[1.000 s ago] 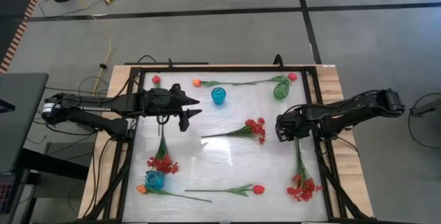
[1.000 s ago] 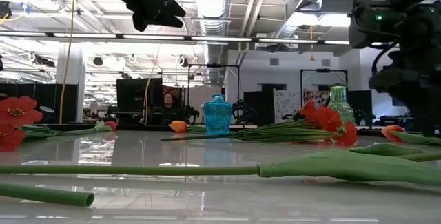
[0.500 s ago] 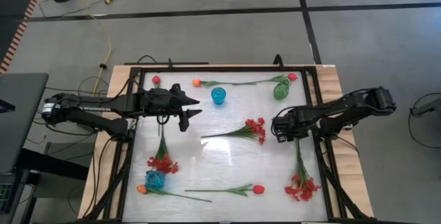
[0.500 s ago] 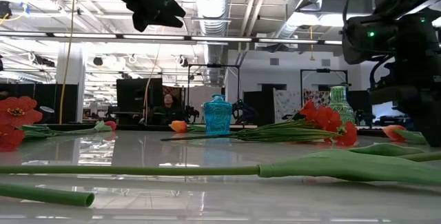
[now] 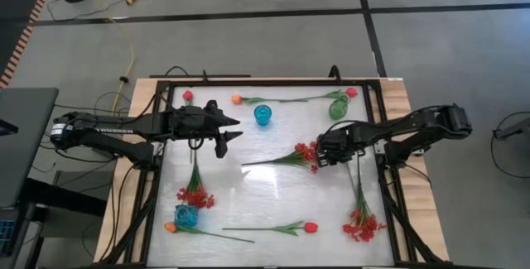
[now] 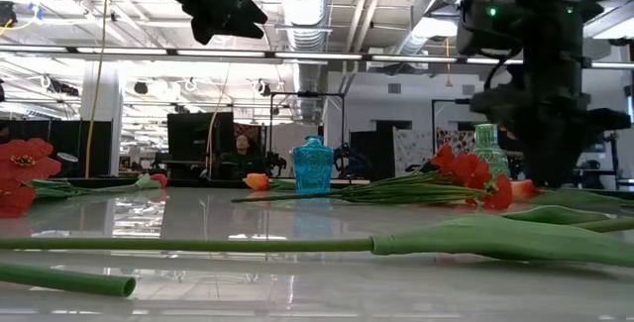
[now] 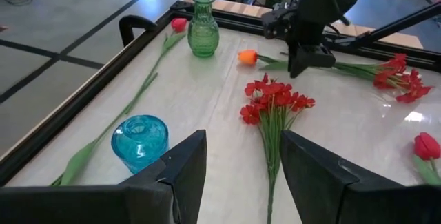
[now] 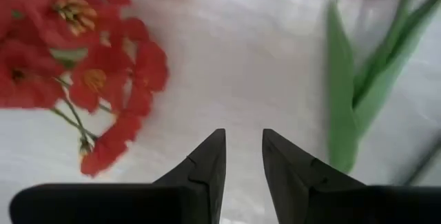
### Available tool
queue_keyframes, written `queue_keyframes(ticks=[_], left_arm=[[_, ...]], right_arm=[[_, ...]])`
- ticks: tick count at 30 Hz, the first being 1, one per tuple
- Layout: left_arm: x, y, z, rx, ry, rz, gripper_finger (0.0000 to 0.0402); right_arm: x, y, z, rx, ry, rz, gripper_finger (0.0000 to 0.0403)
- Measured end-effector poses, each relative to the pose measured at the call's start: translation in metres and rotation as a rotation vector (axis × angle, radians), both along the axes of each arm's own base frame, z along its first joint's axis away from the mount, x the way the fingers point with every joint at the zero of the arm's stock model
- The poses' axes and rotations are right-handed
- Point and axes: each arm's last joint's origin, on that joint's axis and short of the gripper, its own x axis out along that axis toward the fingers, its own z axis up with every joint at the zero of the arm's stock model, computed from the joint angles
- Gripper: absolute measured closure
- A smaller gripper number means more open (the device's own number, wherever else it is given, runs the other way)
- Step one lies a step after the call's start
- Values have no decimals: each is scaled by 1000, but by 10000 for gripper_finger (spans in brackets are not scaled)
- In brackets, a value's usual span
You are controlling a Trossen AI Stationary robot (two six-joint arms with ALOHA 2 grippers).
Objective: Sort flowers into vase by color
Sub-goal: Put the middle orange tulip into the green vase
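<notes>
The right claw (image 5: 321, 148), fingers narrowly parted and empty, hangs beside the red blossom spray (image 5: 307, 155) mid-bench; the left claw (image 5: 230, 128) waits wide apart.

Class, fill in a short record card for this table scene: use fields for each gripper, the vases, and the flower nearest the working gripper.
Left gripper: open, empty, raised over the table's left half.
Right gripper: low over the table, beside the centre spray, fingers slightly apart, holding nothing.
Centre spray: red blossoms, lying flat, stem pointing left.
Green vase: upright, far right.
Blue vase: upright, far middle.
Second blue vase: near left.
Flowers in vases: none visible.
</notes>
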Motion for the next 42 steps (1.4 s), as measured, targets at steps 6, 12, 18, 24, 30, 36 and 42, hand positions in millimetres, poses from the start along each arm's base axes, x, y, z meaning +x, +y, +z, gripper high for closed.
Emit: queue_keyframes(ticks=[6,12,18,24,30,36,42], left_arm=[[0,0,0,-15,-3,4,230],[0,0,0,-20,-2,-3,230],[0,0,0,-20,-1,-2,230],[0,0,0,-20,-1,-2,230],[0,0,0,-20,-1,-1,230],[0,0,-1,-39,-4,8,230],[-1,-1,-3,-46,21,8,230]], right_arm=[[-5,2,9,12,44,11,282],[-21,7,5,23,179,45,281],[-31,10,-14,105,205,49,261],[-28,13,-18,131,155,67,215],[-29,15,-18,130,160,82,197],[-37,15,-34,163,145,81,229],[-32,16,-32,154,113,102,315]])
